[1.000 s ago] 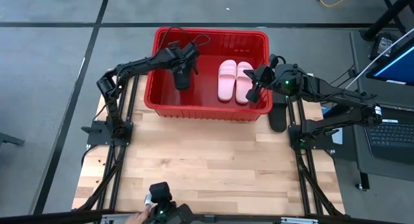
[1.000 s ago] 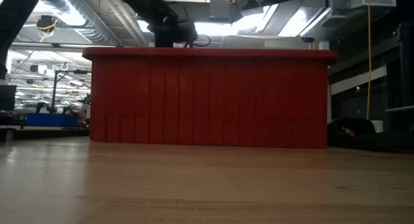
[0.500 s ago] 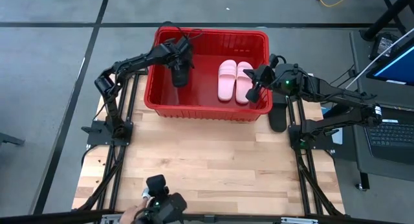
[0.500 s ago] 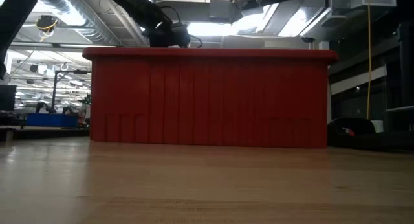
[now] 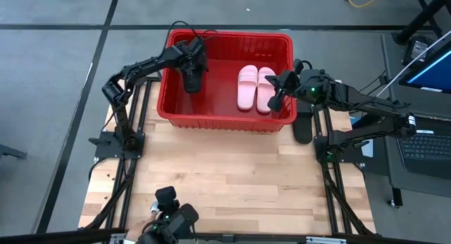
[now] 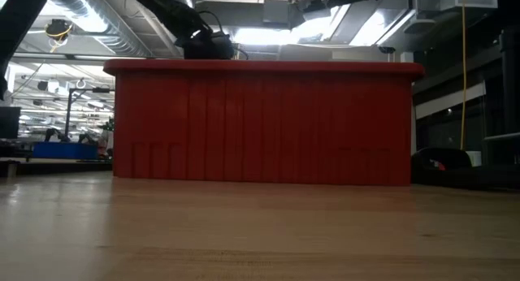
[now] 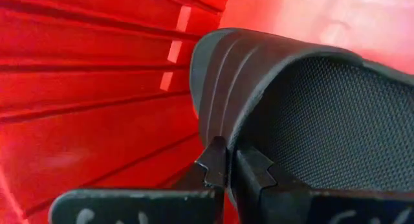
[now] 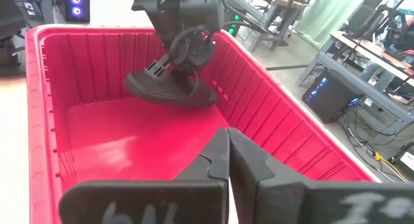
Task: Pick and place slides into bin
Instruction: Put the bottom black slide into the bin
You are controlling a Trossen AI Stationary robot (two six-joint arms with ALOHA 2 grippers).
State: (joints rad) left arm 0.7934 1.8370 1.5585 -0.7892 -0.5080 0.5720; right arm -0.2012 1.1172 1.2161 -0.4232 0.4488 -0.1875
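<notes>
A black slide point(image 5: 192, 82) is held over the left half of the red bin point(image 5: 211, 119), pinched at its edge by the left gripper point(image 7: 231, 175). Two pink slides point(image 5: 255, 87) are seen lying side by side in the right half. The right gripper point(image 8: 228, 160) is poised above the bin's right rim, fingers pressed together. What seems to be another black slide point(image 5: 303, 127) lies outside, just beside the right wall.

Light falls evenly from overhead in the high view, bright, with soft shadows. In the low view, ceiling lamps point(image 6: 268, 36) glare white behind the bin point(image 6: 264, 123), and the table's point(image 6: 260, 248) near edge is blurred. In the left wrist view the bin's walls glow saturated red, washed pale at one corner.
</notes>
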